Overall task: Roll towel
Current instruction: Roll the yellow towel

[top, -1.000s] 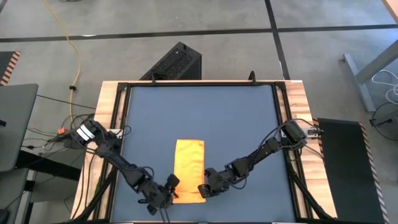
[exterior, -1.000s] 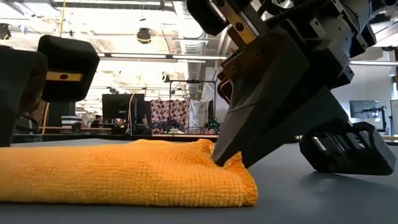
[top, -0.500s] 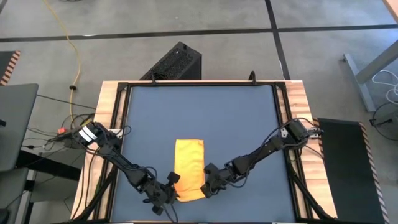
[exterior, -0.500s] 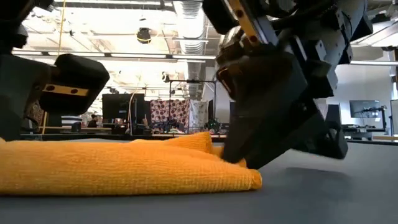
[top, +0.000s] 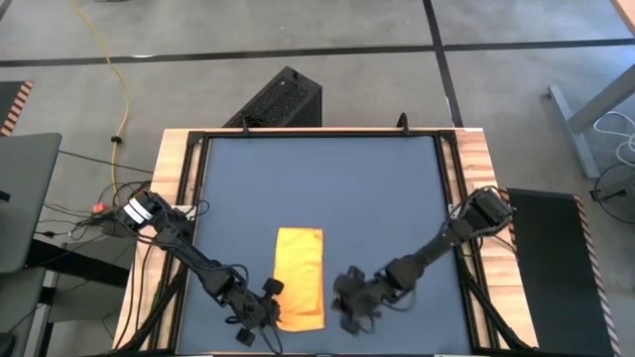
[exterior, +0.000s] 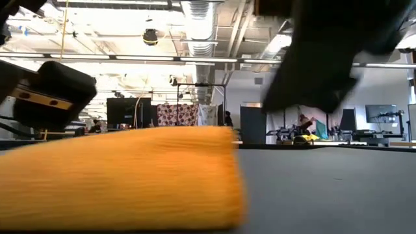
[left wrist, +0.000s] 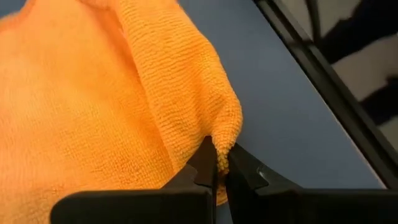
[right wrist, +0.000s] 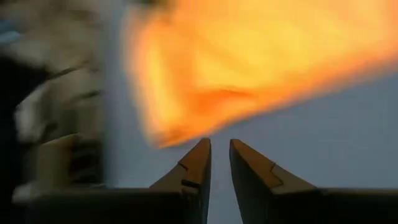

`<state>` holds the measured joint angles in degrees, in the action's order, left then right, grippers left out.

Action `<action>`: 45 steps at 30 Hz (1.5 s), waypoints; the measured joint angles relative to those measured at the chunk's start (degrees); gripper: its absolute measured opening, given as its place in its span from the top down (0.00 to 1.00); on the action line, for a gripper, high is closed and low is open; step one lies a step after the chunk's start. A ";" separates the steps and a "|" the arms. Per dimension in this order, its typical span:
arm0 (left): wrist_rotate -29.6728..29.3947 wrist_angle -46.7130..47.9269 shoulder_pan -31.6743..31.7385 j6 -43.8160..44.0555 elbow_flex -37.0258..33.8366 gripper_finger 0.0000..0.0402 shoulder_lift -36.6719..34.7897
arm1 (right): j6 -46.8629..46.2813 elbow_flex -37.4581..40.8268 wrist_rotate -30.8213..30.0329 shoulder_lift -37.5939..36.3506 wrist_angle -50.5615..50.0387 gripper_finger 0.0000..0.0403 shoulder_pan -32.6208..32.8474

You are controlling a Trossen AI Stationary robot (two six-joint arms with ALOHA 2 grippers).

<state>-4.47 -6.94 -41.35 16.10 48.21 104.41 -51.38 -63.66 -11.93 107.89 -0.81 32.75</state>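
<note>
Towel (top: 300, 278) strip, long axis near-to-far | left fingers (left wrist: 205, 163) pinching its corner | right fingers (right wrist: 198, 163) slightly apart, empty

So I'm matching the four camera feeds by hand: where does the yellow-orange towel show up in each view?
High view: towel, a strip low on the table, left of centre.
Low view: towel fills the lower left.
Left wrist view: towel covers the left and centre; the left gripper is shut on its corner.
Right wrist view: towel, blurred, across the top.
Shared landmark: the dark blue mat.
</note>
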 joint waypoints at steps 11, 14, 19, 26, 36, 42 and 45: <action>4.69 -0.86 2.00 2.46 -1.21 1.00 -4.69 | 42.06 -0.19 -6.60 0.44 14.59 0.78 7.24; 6.07 -7.17 2.77 6.71 -4.50 1.00 -4.53 | 45.87 -0.29 -3.78 2.20 14.94 0.74 6.26; 5.80 -17.30 2.85 14.92 -9.42 1.00 -4.53 | 48.68 -2.66 -2.05 5.97 14.16 0.64 5.29; 5.71 -22.37 2.29 21.23 -12.13 1.00 -4.53 | 57.32 -8.58 -3.98 11.62 13.90 0.48 5.53; 3.63 -33.24 0.82 29.28 -17.74 1.00 -4.57 | 59.83 -9.35 -12.94 13.37 13.91 0.48 5.34; 1.97 -35.15 0.14 30.18 -19.07 1.00 -4.60 | 59.77 -9.35 -11.40 13.37 14.08 0.51 5.36; 1.60 -36.55 0.14 30.29 -19.61 1.00 -4.60 | 60.90 -9.35 -11.30 13.37 14.89 0.52 5.33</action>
<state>-2.87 -43.49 -41.21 46.39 28.60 99.81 9.51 -73.01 -23.23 121.25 14.08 38.09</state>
